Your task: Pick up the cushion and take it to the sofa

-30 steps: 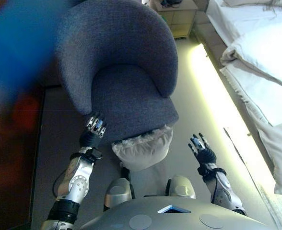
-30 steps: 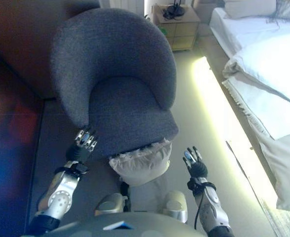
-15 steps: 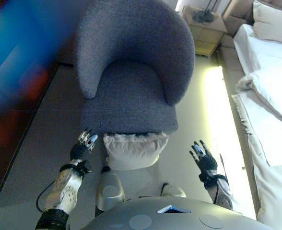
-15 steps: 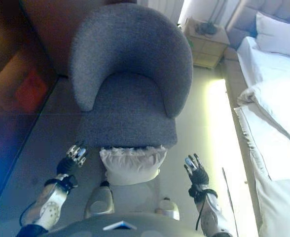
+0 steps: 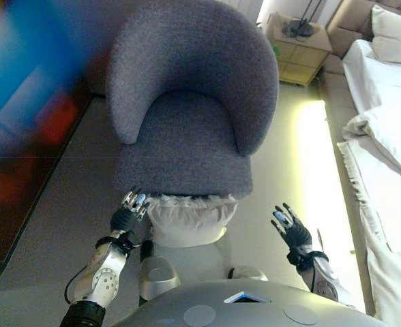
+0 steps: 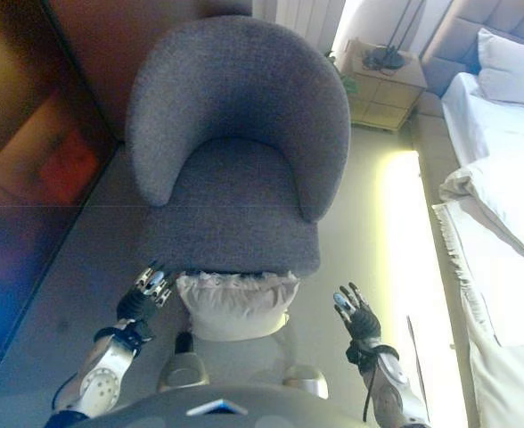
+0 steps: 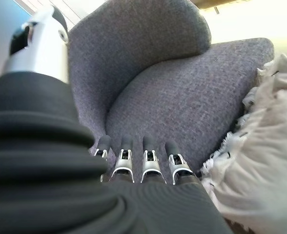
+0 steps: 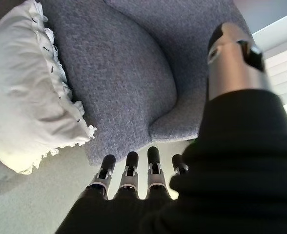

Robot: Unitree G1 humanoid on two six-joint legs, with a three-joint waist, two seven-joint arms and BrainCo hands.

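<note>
The cushion (image 5: 187, 219) leans on the floor against the armchair (image 5: 187, 116) front, between both hands. The left hand (image 5: 127, 214) is spread just beside it; the right hand (image 5: 289, 228), also spread, is well apart. Bring both in evenly against its ends before lifting.

The cushion's (image 5: 187, 218) far edge is hidden against the front of the grey armchair (image 5: 187, 116). Left of the armchair, a blue and red blur (image 5: 30, 88) cannot be identified. Right of the armchair, the bed (image 5: 391, 136) is cut off by the edge.
</note>
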